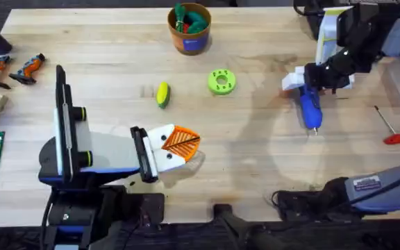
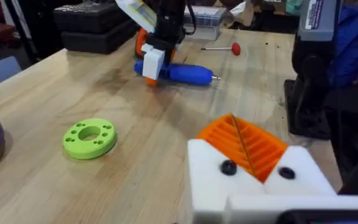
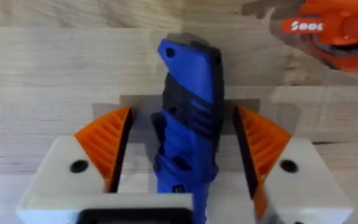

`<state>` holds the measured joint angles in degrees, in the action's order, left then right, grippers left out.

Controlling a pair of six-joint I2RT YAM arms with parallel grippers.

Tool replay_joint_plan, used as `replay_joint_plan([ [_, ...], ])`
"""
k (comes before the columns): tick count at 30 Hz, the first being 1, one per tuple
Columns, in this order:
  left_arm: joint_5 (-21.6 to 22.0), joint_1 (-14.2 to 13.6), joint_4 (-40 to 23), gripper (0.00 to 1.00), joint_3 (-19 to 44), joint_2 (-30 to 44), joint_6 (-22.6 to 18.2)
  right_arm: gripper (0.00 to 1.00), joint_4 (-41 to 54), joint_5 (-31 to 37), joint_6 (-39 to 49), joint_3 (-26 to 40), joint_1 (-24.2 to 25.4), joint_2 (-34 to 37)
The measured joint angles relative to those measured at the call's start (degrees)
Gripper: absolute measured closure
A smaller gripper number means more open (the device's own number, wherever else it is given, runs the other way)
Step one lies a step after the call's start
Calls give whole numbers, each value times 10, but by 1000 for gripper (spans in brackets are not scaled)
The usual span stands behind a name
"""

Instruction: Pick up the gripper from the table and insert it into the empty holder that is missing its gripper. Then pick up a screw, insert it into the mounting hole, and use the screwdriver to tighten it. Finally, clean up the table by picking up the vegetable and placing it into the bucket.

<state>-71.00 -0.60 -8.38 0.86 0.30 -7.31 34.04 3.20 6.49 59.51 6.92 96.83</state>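
Straddling the screwdriver (image 3: 188,118), the right gripper (image 3: 182,149) sits at about 2 o'clock on the table (image 1: 255,160). Its orange pads (image 3: 107,143) stand spread on either side of the blue body with gaps showing, so nothing is pinched. From overhead the screwdriver (image 1: 310,107) lies flat on the wood, metal bit pointing toward 6 o'clock, with the right gripper (image 1: 304,82) over its far end.

Left gripper (image 1: 180,142) hovers low near 7 o'clock, both orange tips pressed together into one wedge, holding nothing. In its wrist view the orange pads (image 2: 244,146) meet along a thin seam above white bases.

Vegetable (image 1: 162,94), yellow with a green end, lies near table centre, slightly toward 11 o'clock. Green disc (image 1: 221,81) with holes sits just to its 3 o'clock side, apart from it. Bucket (image 1: 189,29) stands at 12 o'clock near the far edge, with red and green items inside.

Red-handled rod (image 1: 392,126) lies at 3 o'clock, well apart from the screwdriver.
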Motion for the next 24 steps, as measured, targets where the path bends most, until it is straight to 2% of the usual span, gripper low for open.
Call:
replay_joint_plan([
  [2, 0, 0, 0, 993, 0, 0, 0, 150, 1, -6, 0, 0, 0, 1],
  [4, 0, 0, 0, 993, 0, 0, 0, 326, 0, -8, 3, 0, -2, 2],
  [5, 0, 0, 0, 993, 0, 0, 0, 380, 0, -9, 3, 0, -2, 2],
  [9, 0, 0, 0, 993, 0, 0, 0, 782, -4, -3, 6, 0, -2, 3],
  [11, 0, 0, 0, 993, 0, 0, 0, 944, -5, 2, 7, 0, -1, 5],
  [12, 0, 0, 0, 993, 0, 0, 0, 975, -5, 2, 8, 0, -1, 5],
  [24, 0, 0, 0, 993, 0, 0, 0, 972, 5, 4, 8, 1, -1, 2],
])
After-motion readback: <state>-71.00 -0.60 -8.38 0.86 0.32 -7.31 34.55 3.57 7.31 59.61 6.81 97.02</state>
